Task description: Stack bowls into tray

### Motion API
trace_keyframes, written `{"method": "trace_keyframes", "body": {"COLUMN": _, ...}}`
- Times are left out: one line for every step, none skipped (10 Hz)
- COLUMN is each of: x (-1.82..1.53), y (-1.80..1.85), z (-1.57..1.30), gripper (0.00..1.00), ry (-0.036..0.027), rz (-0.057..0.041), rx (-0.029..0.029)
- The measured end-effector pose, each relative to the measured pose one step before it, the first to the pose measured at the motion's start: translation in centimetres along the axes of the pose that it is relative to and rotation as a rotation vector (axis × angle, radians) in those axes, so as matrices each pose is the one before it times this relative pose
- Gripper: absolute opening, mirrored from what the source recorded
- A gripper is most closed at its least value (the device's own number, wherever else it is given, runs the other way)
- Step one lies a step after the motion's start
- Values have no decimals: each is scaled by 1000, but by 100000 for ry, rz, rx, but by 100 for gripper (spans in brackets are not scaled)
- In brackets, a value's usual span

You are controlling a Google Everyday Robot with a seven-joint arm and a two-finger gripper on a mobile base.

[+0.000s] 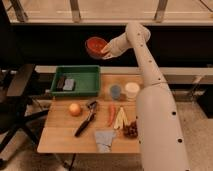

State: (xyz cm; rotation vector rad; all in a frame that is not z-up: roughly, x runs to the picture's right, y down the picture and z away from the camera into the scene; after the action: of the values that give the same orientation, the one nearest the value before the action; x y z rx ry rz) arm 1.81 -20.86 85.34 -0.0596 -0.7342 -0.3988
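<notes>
In the camera view, a wooden tabletop (60, 134) is seen from the front and above, and the white arm (150, 80) is raised past its right edge and bent leftward over the far side; the gripper (105, 50) is held high in the air beyond the far edge, roughly above the middle of that edge, and is clenched on the right side of the red-orange bowl (95, 45); the bowl is carried tilted, with its opening turned toward the camera, and nothing else is touched by it; the green tray (88, 83) is set at the far left corner of the tabletop, well below the bowl and somewhat to its left; a dark block (61, 83) and a grey-blue block (69, 84) are laid side by side in the tray's left half; a blue cup (115, 91) and a white cup (132, 90) are stood upright just right of the tray, near the far edge, close together; an orange ball (74, 109) is placed toward the left edge, in front of the tray; a black-handled tool (86, 120) is laid diagonally at the middle; a red pepper (111, 114) and some yellow sticks (120, 117) are laid beside it toward the right edge; a dark cluster (131, 131), possibly grapes, is set near the right edge; a grey cloth (105, 140) is draped at the near edge; a dark chair (15, 100) is stood off the left edge.
</notes>
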Motion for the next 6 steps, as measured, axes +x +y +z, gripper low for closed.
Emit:
{"method": "trace_keyframes", "body": {"x": 122, "y": 128, "z": -18, "gripper": 0, "ry": 113, "rz": 151, "rx": -78}}
{"method": "trace_keyframes", "body": {"x": 43, "y": -16, "z": -89, "gripper": 0, "ry": 96, "rz": 29, "rx": 108}}
{"method": "trace_keyframes", "body": {"x": -5, "y": 27, "z": 39, "gripper": 0, "ry": -18, "rz": -4, "rx": -79}}
{"method": "trace_keyframes", "body": {"x": -46, "y": -13, "z": 52, "gripper": 0, "ry": -20, "rz": -100, "rx": -50}}
{"method": "trace_keyframes", "body": {"x": -31, "y": 109, "z": 86, "gripper": 0, "ry": 119, "rz": -273, "rx": -300}}
{"method": "trace_keyframes", "body": {"x": -559, "y": 227, "z": 316, "gripper": 0, "ry": 281, "rz": -2165, "rx": -1083}}
